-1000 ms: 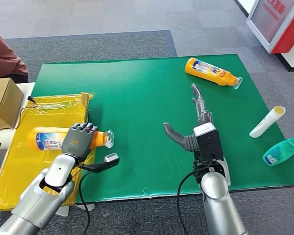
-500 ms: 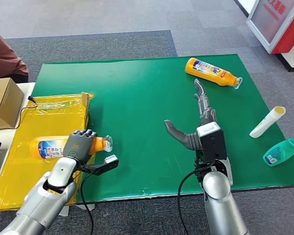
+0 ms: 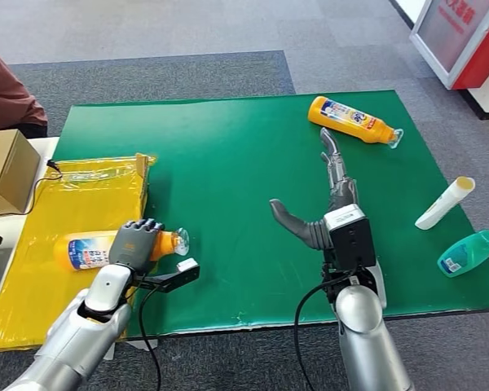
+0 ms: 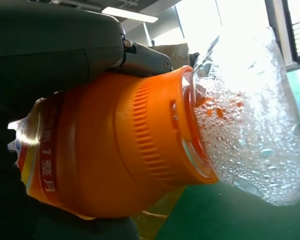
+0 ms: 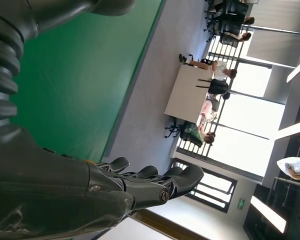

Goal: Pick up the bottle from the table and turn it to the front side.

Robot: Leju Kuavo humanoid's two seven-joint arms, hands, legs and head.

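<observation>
Nearest the robot, the left hand wraps its fingers over the neck end of an orange bottle, which lies on its side over the yellow bag at the left edge of the green mat. Its clear cap points toward the mat's middle. The left wrist view shows the orange shoulder and the bubbly clear cap held close against the dark hand, so the hold looks firm. Whether the bottle rests on the bag or hangs just above it, I cannot tell.

To the right of that bottle, over the mat's front half, the right hand hangs empty — fingers stretched forward and apart, thumb out to the side. The right wrist view shows those fingers extended and holding nothing.

Farther across the mat, near its far right corner, a second orange bottle lies on its side, just beyond the right hand's fingertips. Off toward the mat's right edge lie a white tube and a teal bottle.

By my judgement the left-hand bottle is grasped and its label faces up, so that one seems nearly dealt with — only the release is left. The far bottle on the mat is untouched; if it is next, reach, grasp and turning all remain.
</observation>
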